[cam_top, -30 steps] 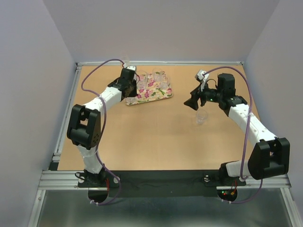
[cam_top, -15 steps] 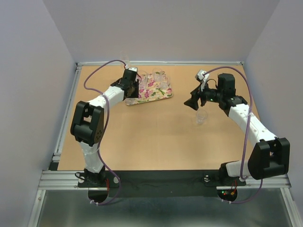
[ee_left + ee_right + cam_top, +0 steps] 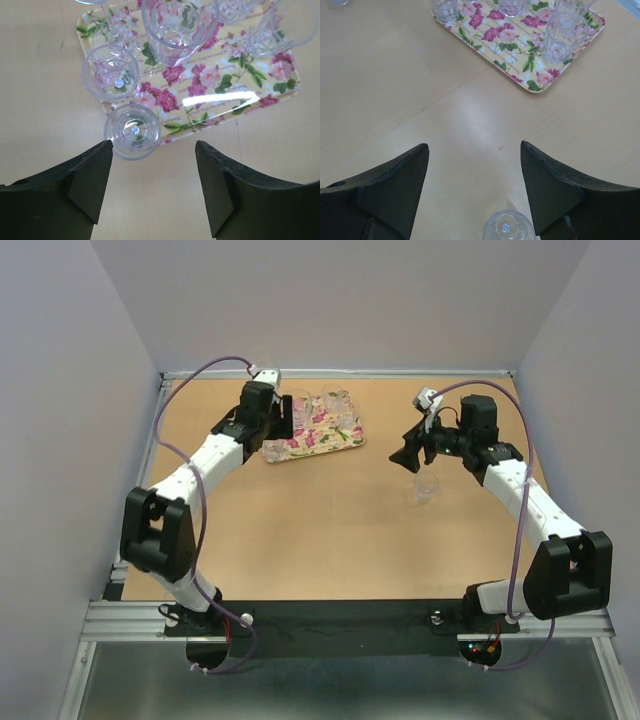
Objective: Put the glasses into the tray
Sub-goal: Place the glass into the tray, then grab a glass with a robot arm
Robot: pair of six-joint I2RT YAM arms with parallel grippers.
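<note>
Spread and empty, the left gripper hangs over a glass at the tray corner, while the right gripper, equally spread, hovers above the lone glass on the table, likely to grasp it.

The glasses are shown as clear, smooth, glossy glass. The flowered tray is finished glossy, a white glare being caught right of centre. The table is seen as smooth, tan, satin board. The left gripper is seen in matt black plastic.
</note>
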